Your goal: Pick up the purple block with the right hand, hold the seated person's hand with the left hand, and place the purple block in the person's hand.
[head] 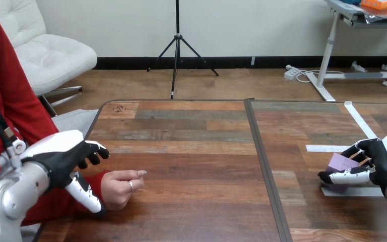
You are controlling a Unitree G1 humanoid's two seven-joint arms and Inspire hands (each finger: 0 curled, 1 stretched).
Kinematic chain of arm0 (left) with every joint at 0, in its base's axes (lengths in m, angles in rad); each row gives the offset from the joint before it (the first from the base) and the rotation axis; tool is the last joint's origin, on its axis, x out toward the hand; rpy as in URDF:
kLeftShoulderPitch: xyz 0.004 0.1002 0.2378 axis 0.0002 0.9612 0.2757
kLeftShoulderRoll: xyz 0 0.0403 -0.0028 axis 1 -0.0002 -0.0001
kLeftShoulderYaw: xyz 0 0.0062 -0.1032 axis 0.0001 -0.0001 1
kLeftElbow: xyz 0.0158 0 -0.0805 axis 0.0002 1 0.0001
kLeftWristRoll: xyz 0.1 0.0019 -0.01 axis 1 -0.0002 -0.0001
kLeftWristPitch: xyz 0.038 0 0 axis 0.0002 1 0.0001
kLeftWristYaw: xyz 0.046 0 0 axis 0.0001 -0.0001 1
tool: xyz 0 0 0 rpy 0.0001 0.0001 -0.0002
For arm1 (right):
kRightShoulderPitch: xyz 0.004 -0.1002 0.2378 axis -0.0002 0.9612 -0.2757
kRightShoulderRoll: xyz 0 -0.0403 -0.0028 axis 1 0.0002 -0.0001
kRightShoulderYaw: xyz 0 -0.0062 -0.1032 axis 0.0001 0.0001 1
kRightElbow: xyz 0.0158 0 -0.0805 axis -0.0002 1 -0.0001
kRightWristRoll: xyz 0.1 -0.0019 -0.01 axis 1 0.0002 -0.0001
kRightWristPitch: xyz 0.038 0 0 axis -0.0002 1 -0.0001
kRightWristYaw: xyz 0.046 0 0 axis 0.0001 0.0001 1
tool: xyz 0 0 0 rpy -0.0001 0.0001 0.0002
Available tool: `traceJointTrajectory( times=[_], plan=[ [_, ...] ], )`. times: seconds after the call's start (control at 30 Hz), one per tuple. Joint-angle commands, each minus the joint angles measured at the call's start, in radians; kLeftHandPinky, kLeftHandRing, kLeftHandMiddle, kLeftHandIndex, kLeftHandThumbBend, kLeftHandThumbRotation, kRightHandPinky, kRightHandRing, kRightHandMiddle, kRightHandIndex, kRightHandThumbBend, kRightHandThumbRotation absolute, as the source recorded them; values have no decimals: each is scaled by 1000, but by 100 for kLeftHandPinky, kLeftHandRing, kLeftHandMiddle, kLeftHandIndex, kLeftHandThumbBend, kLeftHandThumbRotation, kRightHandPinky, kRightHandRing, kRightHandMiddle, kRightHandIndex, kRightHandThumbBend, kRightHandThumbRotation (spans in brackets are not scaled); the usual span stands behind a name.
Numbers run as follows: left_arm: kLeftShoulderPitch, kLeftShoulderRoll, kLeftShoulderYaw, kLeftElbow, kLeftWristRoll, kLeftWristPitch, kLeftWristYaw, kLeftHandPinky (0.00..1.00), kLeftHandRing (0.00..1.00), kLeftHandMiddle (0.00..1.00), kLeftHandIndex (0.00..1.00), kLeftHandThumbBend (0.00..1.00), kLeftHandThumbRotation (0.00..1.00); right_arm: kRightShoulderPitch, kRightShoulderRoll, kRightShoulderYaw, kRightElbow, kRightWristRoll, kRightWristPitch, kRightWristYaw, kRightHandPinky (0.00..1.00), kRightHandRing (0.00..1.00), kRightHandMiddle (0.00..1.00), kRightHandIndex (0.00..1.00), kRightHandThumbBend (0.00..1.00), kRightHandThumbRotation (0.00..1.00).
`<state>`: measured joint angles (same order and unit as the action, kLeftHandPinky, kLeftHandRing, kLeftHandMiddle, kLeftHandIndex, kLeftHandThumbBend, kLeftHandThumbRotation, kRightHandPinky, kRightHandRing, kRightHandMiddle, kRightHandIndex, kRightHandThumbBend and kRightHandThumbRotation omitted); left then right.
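Black-and-white left hand (63,156): thumb and fingers parted, empty, poised beside the wrist | person's hand (121,186): loose fist resting on wooden table (196,151), not yet opened to receive | purple block (343,162): table's right side, right hand (378,166) curled around it for lifting.

Lab workspace: wooden table (191,151) with white tape marks (325,148).

Your two robot hands, one at each side, low in the head view.
Your left hand (63,154) ends a silver forearm (10,196) at the left, its back turned up, fingers loosely bent and apart, thumb (86,194) angled downward. Your right hand (383,164), at the right edge, has fingers and thumb curled round the purple block (343,162).
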<state>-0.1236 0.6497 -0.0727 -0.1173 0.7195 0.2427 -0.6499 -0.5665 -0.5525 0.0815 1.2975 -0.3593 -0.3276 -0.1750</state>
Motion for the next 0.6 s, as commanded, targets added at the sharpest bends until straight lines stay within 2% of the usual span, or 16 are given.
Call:
traceJointTrajectory(
  times=[0.0,0.57],
  plan=[
    [-91,38,-27,4,30,3,4,70,80,81,82,90,0,-79,-16,-10,-43,13,-26,-25,42,44,48,48,82,0],
    [-158,48,-105,89,121,8,28,69,79,81,81,90,0,-79,-17,-12,-45,19,-36,-20,41,44,47,48,82,0]
  ],
)
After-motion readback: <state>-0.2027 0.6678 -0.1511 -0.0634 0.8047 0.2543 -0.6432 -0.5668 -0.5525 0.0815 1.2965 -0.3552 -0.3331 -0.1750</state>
